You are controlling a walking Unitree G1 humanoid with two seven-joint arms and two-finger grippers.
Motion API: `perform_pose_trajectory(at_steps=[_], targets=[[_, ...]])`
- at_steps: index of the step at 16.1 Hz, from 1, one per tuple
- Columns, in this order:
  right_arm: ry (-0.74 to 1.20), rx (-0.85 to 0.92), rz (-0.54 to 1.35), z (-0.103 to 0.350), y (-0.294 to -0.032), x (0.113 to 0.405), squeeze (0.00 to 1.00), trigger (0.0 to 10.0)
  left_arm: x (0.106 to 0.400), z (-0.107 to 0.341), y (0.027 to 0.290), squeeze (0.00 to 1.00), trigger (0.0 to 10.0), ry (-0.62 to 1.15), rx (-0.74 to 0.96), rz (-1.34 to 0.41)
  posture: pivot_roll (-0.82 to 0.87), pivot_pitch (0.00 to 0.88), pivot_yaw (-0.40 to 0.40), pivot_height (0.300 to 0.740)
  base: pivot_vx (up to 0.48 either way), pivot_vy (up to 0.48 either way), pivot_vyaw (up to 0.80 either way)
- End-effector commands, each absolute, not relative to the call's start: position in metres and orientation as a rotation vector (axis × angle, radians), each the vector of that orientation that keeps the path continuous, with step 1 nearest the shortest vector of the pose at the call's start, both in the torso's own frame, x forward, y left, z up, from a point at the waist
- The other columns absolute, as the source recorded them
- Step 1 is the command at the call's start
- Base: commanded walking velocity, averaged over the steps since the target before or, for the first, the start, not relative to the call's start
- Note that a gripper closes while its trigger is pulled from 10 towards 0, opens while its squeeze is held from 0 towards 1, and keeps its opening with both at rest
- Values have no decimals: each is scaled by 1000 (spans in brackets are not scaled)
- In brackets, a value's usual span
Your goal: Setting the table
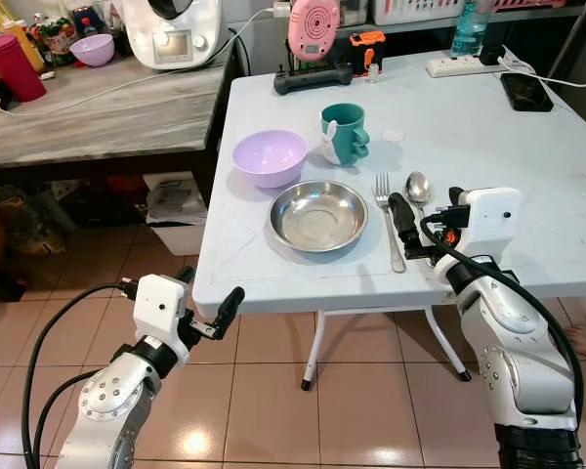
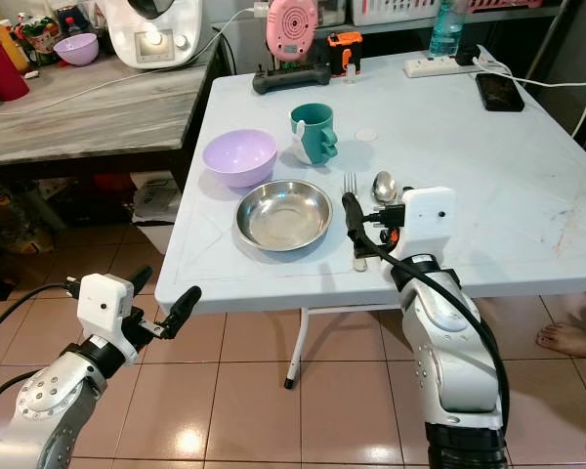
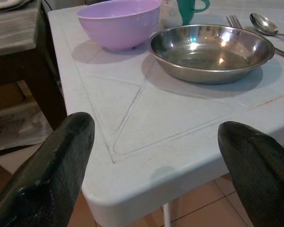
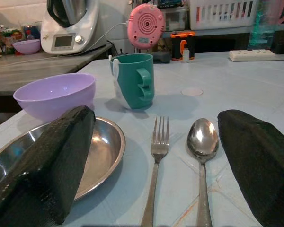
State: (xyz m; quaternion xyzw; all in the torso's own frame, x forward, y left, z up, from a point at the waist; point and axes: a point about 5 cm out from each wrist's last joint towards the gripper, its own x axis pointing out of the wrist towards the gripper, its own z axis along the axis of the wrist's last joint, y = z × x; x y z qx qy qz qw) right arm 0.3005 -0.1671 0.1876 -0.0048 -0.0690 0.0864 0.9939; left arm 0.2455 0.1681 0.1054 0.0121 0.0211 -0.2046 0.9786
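Observation:
On the white table a steel plate lies near the front edge, with a purple bowl and a teal mug behind it. A fork and a spoon lie side by side to the right of the plate. My right gripper hovers low over their handles, open, one black finger by the plate's rim and the other beyond the spoon. My left gripper hangs open just above and in front of the table's front left corner, holding nothing.
At the table's back stand a pink device, a black controller, a power strip, a phone and a bottle. A wooden counter with an appliance adjoins on the left. A person's foot rests on the tiles at right.

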Motion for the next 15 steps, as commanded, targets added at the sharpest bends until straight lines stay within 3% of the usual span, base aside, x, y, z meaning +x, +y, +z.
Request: perform_pose_trajectory(at_steps=[1,11,15], targets=[[-136,-19,170,188,-164,303,0,10000,246,110,176,0,10000,32,54,-395,-122,109,119,740,0,0,0],[-135,-65,131,188,-164,310,0,10000,249,113,174,0,10000,25,58,-393,-122,103,128,740,0,0,0],[-140,13,173,190,-166,309,0,10000,248,113,174,0,10000,26,59,-393,-118,105,126,740,0,0,0]])
